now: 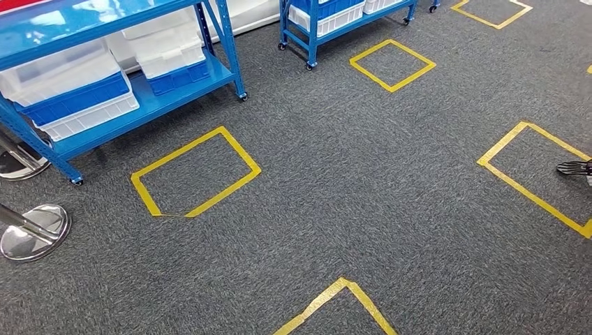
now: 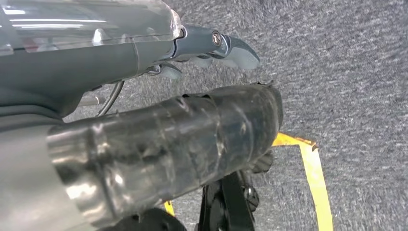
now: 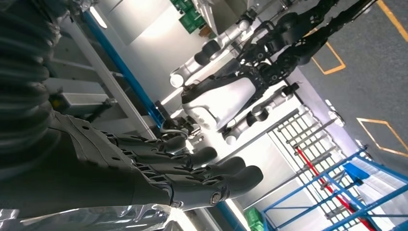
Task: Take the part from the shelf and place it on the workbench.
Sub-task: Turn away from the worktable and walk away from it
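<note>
In the left wrist view a dark, glossy cylindrical part (image 2: pixel 192 139) lies along my left hand (image 2: pixel 211 45). The grey fingers stretch out beside the part and the hand does not hold it. Grey carpet passes beneath. My right hand (image 3: pixel 159 168) shows in the right wrist view with its dark fingers stretched out side by side and nothing in them. The head view shows a blue shelf (image 1: pixel 150 105) at the far left carrying white and blue bins (image 1: pixel 70 91).
A second blue wheeled shelf (image 1: pixel 314 35) stands at the back. Yellow tape squares (image 1: pixel 195 171) mark the grey carpet. Two chrome post bases (image 1: pixel 35 230) sit at the left edge. A person's shoe (image 1: pixel 574 167) is at the right edge. Another humanoid robot (image 3: pixel 226 96) hangs nearby.
</note>
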Controlling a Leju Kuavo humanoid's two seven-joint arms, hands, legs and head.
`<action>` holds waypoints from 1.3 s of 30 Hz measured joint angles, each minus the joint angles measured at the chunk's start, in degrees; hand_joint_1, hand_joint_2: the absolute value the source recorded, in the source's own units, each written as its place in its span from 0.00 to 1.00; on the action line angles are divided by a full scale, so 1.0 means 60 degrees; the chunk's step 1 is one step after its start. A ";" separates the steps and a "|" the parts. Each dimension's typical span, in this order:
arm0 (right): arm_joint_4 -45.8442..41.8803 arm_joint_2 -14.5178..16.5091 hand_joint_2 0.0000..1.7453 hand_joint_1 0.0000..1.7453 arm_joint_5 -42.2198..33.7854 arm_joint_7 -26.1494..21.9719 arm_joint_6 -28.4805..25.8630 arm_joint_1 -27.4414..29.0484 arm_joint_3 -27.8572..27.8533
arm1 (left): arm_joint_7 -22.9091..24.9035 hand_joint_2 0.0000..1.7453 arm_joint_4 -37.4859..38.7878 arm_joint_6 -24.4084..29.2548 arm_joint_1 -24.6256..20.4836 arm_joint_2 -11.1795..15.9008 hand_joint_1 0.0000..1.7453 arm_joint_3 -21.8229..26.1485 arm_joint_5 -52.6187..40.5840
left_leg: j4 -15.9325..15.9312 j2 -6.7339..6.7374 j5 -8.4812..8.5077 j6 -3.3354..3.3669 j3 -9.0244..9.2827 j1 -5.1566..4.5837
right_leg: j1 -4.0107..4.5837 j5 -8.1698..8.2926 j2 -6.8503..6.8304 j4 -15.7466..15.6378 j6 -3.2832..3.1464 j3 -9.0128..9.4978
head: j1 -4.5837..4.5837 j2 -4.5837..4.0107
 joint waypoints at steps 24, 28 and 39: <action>0.0002 -0.0002 1.00 0.00 0.0001 0.0001 0.0000 0.0000 0.0003 | -0.0001 0.00 0.0000 0.0000 -0.0028 -0.0006 0.00 0.0001 -0.0001 | -0.0015 -0.0004 -0.0466 -0.0103 0.0023 -0.0005 | -0.0047 0.0039 0.0010 -0.0003 0.0010 -0.0086 | 0.0008 0.0001; 0.0004 -0.0004 1.00 0.00 0.0000 0.0000 0.0000 0.0001 0.0003 | 0.0001 0.00 0.0000 0.0000 -0.0011 -0.0004 0.00 0.0001 0.0000 | 0.1495 -0.0003 -0.0883 -0.0125 -0.0693 0.0019 | -0.0007 0.0027 0.0001 0.0017 -0.0025 -0.0095 | 0.0006 0.0001; 0.0003 0.0014 1.00 0.00 0.0003 0.0003 0.0001 -0.0016 0.0000 | -0.0002 0.00 0.0000 0.0000 -0.0016 0.0018 0.00 0.0001 0.0000 | -0.1549 0.0052 0.0492 0.0266 0.0704 0.0006 | 0.0011 -0.0479 0.0003 0.0718 0.0294 -0.0349 | 0.0025 0.0001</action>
